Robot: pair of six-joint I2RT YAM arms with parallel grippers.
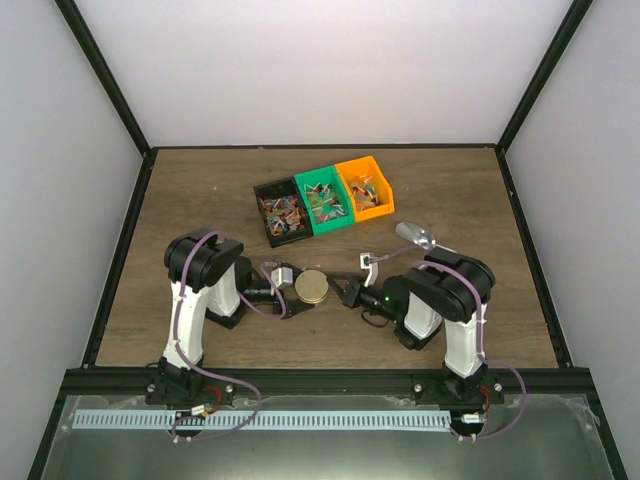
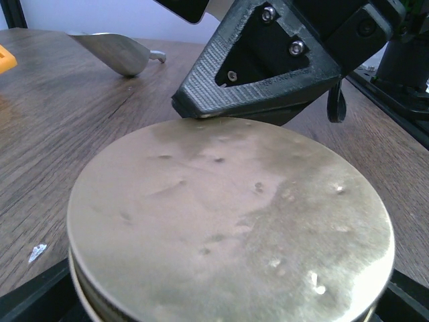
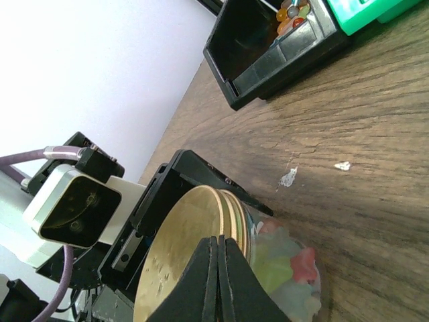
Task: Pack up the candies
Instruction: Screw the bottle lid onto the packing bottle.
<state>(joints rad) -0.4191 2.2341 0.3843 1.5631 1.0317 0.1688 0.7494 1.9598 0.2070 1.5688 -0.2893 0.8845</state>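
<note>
Ok, front row first. Left arm lies low along the table, left gripper (image 1: 303,289) reaching in from the left with its jaws spread wide, one finger (image 3: 201,176) on each side of the jar (image 3: 285,268). Looks like contact on both sides, so I read it as gripping the jar. The jar stands upright on the wood table (image 1: 200,190), between the two arms and near the front edge. A round gold-coloured lid (image 2: 228,221) sits on top, dull and a bit dimpled, and it fills most of the left wrist view.

Some candies (image 1: 281,212) are inside the jar: pale green, white and a red one show through the glass under the lid in the right wrist view.

Right gripper (image 3: 218,251) comes in from the right. Jaws are fully together with nothing between them, and the closed tip rests on the lid's rim on the side facing the right arm.

Back row, well apart from the jar: three bins touching side by side, angled slightly. Black bin (image 1: 268,214) is on the left, green bin (image 1: 322,180) in the middle and orange bin (image 1: 354,166) on the right. All three hold loose mixed-colour candies, and the bulk of them sit here.

Silver scoop (image 1: 418,236) lies on the table right of the bins, just beyond the right arm's elbow, nothing touching it.

A couple of tiny white scraps (image 3: 288,178) lie on the wood between jar and black bin.
</note>
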